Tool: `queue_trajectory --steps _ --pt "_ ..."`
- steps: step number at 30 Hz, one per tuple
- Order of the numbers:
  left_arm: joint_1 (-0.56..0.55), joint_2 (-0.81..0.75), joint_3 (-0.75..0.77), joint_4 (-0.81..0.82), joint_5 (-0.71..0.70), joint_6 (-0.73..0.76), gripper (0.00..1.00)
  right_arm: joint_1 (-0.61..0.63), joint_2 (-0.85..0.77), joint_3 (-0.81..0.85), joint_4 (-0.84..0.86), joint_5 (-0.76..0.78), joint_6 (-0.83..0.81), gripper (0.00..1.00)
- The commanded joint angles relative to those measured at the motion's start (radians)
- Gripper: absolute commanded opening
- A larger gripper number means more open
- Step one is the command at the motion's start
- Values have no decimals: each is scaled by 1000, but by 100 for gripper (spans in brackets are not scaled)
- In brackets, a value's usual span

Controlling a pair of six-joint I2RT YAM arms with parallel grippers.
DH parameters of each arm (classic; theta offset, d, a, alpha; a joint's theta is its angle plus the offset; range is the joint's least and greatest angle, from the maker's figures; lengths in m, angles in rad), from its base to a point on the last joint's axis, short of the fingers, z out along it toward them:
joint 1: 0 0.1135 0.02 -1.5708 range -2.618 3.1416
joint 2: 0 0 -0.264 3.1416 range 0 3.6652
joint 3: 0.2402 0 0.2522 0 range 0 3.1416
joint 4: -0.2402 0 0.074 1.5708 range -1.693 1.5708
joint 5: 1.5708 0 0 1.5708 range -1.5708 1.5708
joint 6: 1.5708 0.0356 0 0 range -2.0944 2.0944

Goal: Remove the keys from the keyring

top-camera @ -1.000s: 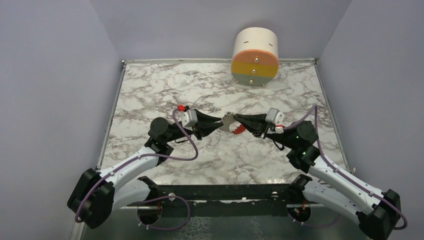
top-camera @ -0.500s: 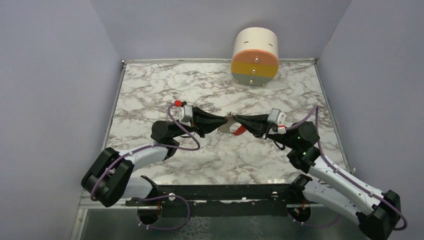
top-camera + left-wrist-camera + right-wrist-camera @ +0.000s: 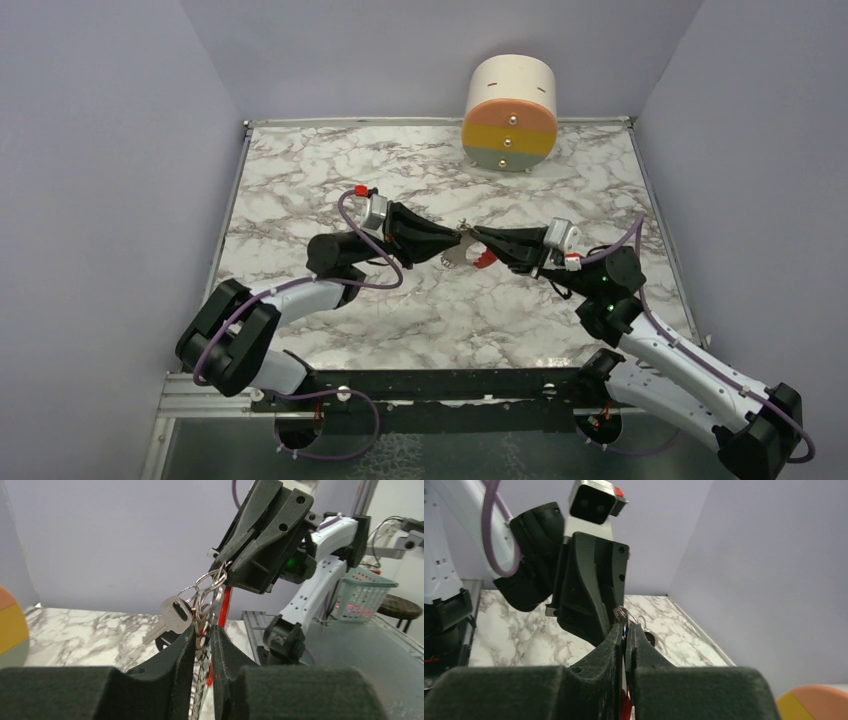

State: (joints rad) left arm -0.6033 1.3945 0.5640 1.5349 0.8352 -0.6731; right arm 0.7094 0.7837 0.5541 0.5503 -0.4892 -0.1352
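Left pincer (image 3: 202, 632): nearly closed, keyring (image 3: 202, 611) chain between its fingers.
Right pincer (image 3: 625, 629): shut tight on its ring (kept steady for pulling).
Keyring: held up between both, over the bench (image 3: 300, 180).
Key (image 3: 172, 616): hung there, not yet off.

Both arms reach forward and bend inward, so the grippers meet tip to tip in the middle. The left arm (image 3: 285, 300) is folded back on itself near its base, then its forearm runs off to the right, and the left gripper (image 3: 452, 241) points right. Its fingers (image 3: 182, 650) stand a narrow gap apart, open around the chain of the keyring (image 3: 202, 612). The right arm (image 3: 680, 352) stretches up from its base, bends at the elbow and angles left. The right gripper (image 3: 478, 236) points left, fingers (image 3: 611, 640) pressed all but together, pinching the keyring at their tips
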Motion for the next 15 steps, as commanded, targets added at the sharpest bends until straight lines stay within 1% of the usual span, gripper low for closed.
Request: queue_trajectory --steps 1,5,9,12,14,15 --pt "-26 -5 44 226 94 -69 22 11 22 -10 16 -46 12 2" --pt "-31 -27 36 226 120 -71 28 12 29 -8 19 -52 15 2" --pt "-34 -40 30 225 125 -69 26 12 29 -11 28 -58 26 2" --pt "-36 -45 29 226 127 -63 15 12 29 -14 28 -61 34 2" --pt "-36 -54 20 226 122 -43 3 12 26 -16 24 -57 33 2" --pt "-37 -69 12 226 114 -26 0 12 24 -17 22 -54 32 2"
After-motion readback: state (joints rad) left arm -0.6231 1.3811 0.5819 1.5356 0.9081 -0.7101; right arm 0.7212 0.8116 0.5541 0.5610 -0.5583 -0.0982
